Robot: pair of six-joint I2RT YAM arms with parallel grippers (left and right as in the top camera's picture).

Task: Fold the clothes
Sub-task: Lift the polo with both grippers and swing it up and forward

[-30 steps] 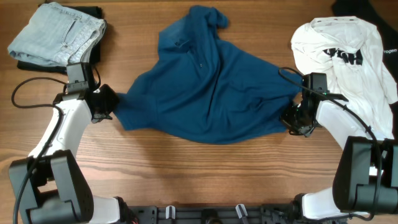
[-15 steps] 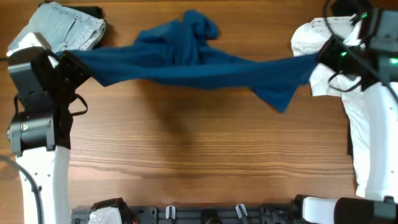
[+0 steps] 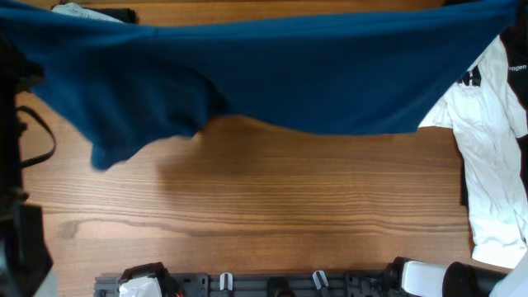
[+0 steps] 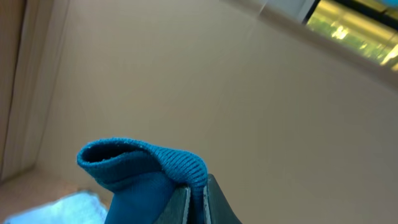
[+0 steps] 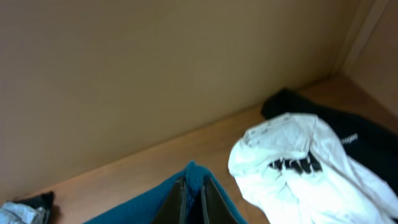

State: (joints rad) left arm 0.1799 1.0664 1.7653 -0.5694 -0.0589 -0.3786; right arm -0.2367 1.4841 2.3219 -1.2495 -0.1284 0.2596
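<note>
The dark-blue polo shirt [image 3: 272, 70] hangs stretched wide across the top of the overhead view, lifted high above the table. My left gripper [image 4: 197, 196] is shut on a ribbed edge of the shirt [image 4: 143, 174]. My right gripper [image 5: 193, 193] is shut on another edge of the shirt [image 5: 149, 208]. Both grippers are out of frame in the overhead view. The white T-shirt with black lettering [image 3: 487, 140] lies crumpled at the right, and it also shows in the right wrist view [image 5: 305, 168].
A dark garment [image 5: 348, 134] lies behind the white T-shirt. Folded pale jeans [image 3: 78, 10] peek out at the top left, also faintly in the left wrist view [image 4: 56, 208]. The wooden table [image 3: 272, 198] spreads below the shirt.
Both arms rose and pulled apart, lifting the polo shirt off the table and stretching it wide; it now covers the top of the overhead view and both grippers are out of frame there.
</note>
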